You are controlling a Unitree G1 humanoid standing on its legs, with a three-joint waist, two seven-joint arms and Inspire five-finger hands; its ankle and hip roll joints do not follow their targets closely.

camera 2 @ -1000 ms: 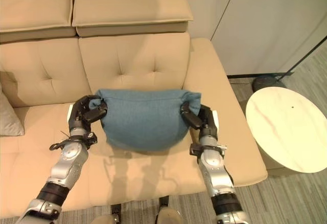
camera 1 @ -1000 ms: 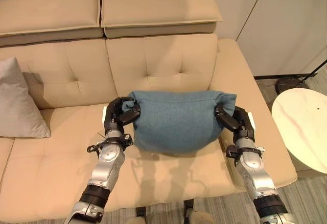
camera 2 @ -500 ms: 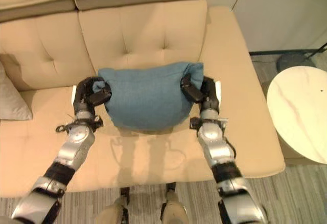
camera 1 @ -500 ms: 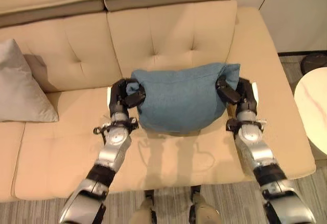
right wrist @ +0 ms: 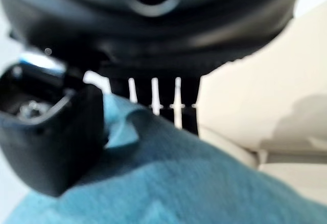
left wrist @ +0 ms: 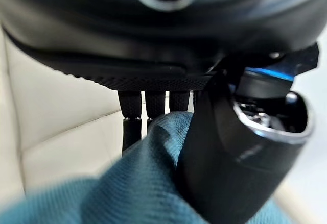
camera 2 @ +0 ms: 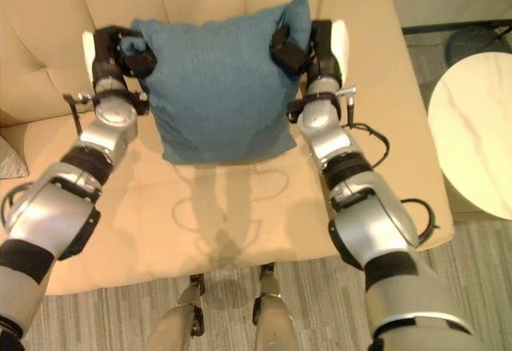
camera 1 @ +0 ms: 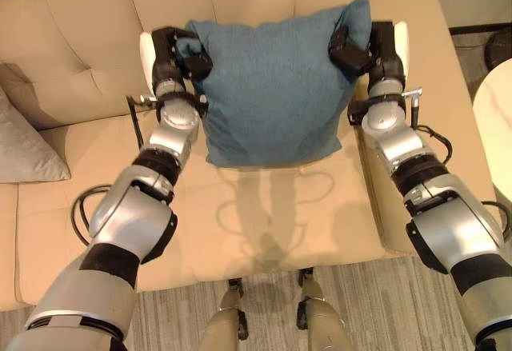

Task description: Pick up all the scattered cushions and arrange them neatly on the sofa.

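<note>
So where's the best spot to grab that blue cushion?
By its two upper corners, one from each side, as the left hand and right hand do now. The blue cushion is soft and wide; its corners bunch into a pinchable fold and it hangs flat against the sofa.

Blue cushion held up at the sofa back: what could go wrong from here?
Both the left hand and the right hand pinch only the top corners of the blue cushion, so a corner might slip out. Released unevenly, it could slump forward off the sofa backrest.
</note>
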